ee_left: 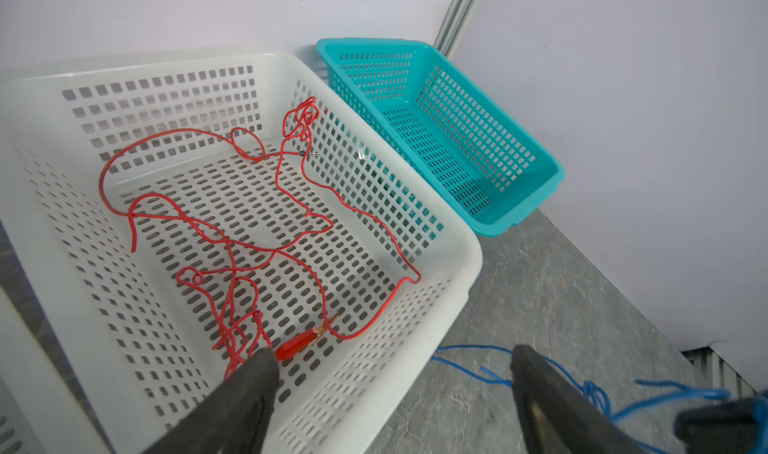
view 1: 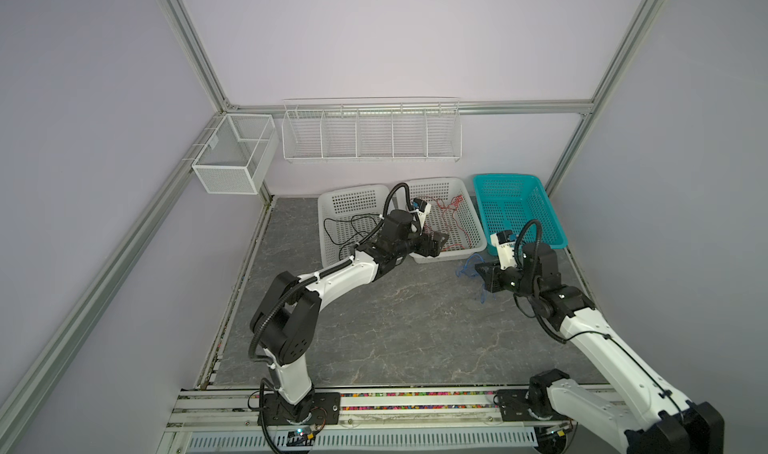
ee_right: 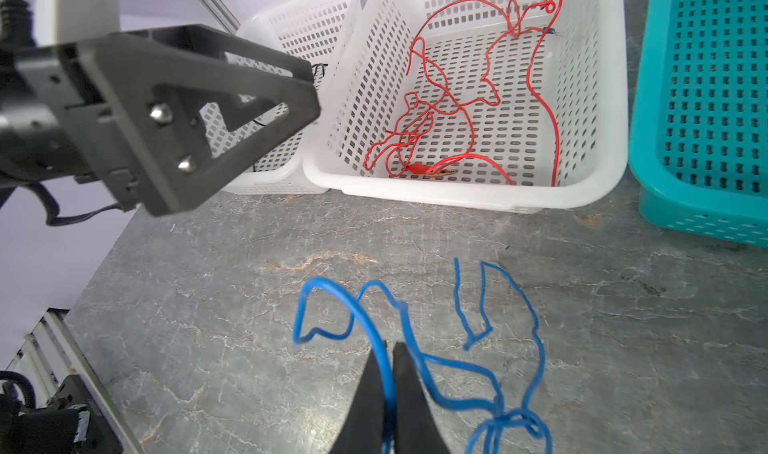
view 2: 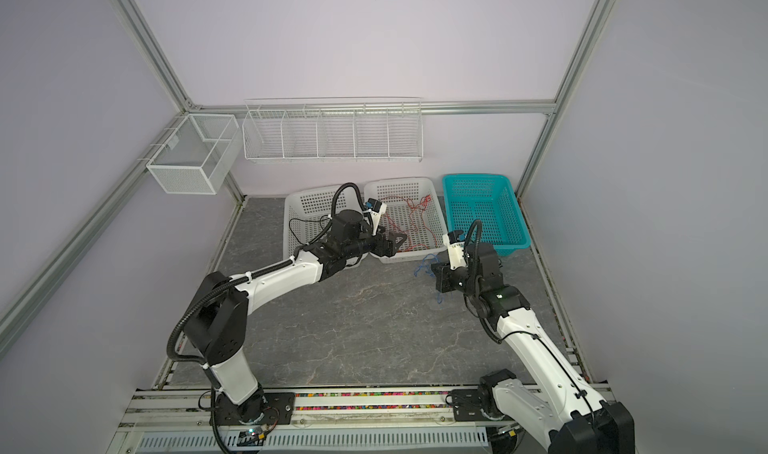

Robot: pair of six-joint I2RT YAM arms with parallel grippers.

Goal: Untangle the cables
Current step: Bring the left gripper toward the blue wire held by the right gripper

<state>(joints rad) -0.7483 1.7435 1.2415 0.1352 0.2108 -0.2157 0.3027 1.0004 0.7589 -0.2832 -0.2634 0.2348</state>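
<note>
Cables: three in view, each lying apart from the others: the blue cable (ee_right: 324, 282), the red cable (ee_left: 187, 130) and the black cable (view 1: 332, 220).
Blue cable: loose loops on the tabletop (view 1: 395, 327), just in front of the middle white basket (ee_right: 457, 196) and near the teal basket (view 1: 509, 177); it is in no container.
My right gripper (ee_right: 388, 348): the fingertips are pressed together on one strand of the blue cable. The rest of that cable trails over the stone surface around them.
My left gripper (ee_left: 392, 362): the jaws stand wide apart with nothing between them. It hangs at the front corner of the middle white basket. In the left wrist view one finger shows against the basket's inside, the other against the tabletop.
Edges: the three baskets stand in a row along the back wall, with the teal basket nearest the right frame post.
Open room: bare tabletop between my two arms, from the baskets' front walls to the near rail.
Left white basket (view 1: 349, 190): holds the black cable in loose loops on its floor.
Middle white basket: holds the red cable, sprawled across the floor and climbing one far corner. Its red alligator clip (ee_left: 299, 343) lies by the front wall.
Teal basket: only its perforated floor shows.
Wall fittings: the wire rack (view 1: 372, 156) and mesh box (view 1: 224, 177) are mounted above the table, well apart from the cables.
</note>
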